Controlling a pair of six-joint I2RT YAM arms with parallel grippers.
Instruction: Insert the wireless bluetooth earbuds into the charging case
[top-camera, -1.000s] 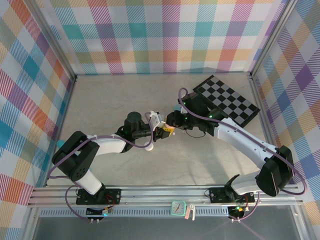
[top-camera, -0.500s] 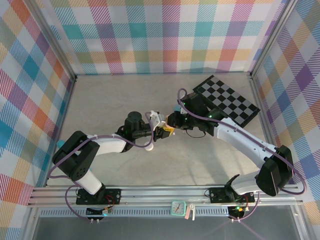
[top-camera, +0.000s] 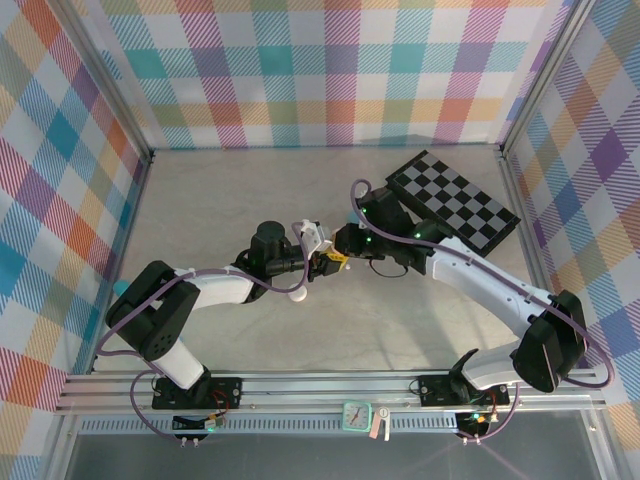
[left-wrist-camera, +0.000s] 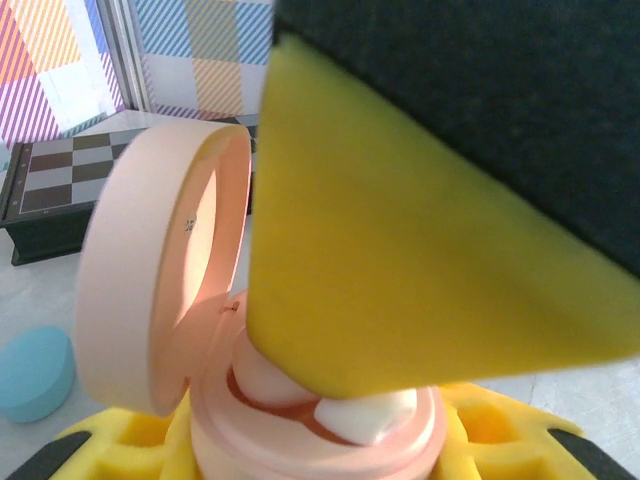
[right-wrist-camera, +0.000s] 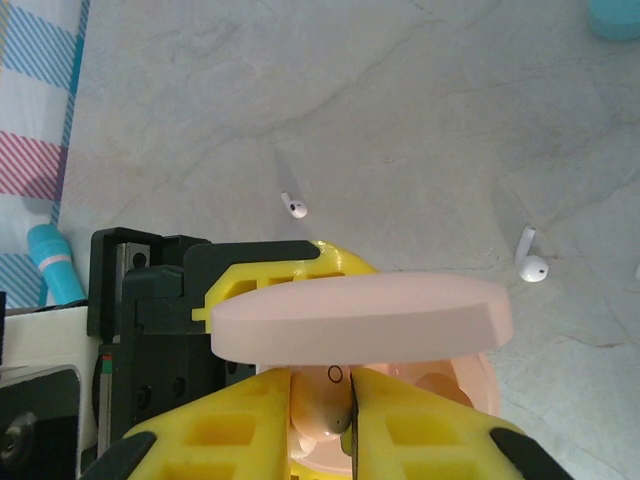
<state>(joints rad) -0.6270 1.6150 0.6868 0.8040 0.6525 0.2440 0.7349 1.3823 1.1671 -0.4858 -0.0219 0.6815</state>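
Glossy round pink case (left-wrist-camera: 150, 270), lid hinged open, is clamped in the left gripper (left-wrist-camera: 310, 455) foam jaws. One smooth earbud (left-wrist-camera: 370, 418) is pinched at its mouth by the right gripper (right-wrist-camera: 350, 420) jaws. Two white stemmed earbuds (right-wrist-camera: 532, 262) (right-wrist-camera: 294, 207) are noted on the marbled worktop (right-wrist-camera: 400, 120).

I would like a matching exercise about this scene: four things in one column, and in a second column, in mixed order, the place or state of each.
Things:
1. charging case
2. white earbud
3. checkerboard
4. right gripper

Places or states:
a. flat at the far right of the table
b. lying loose on the bare surface
c. lid open, gripped by the left gripper
d. above the open case, closed on a small bud

Pairs: 1-c, 2-b, 3-a, 4-d.
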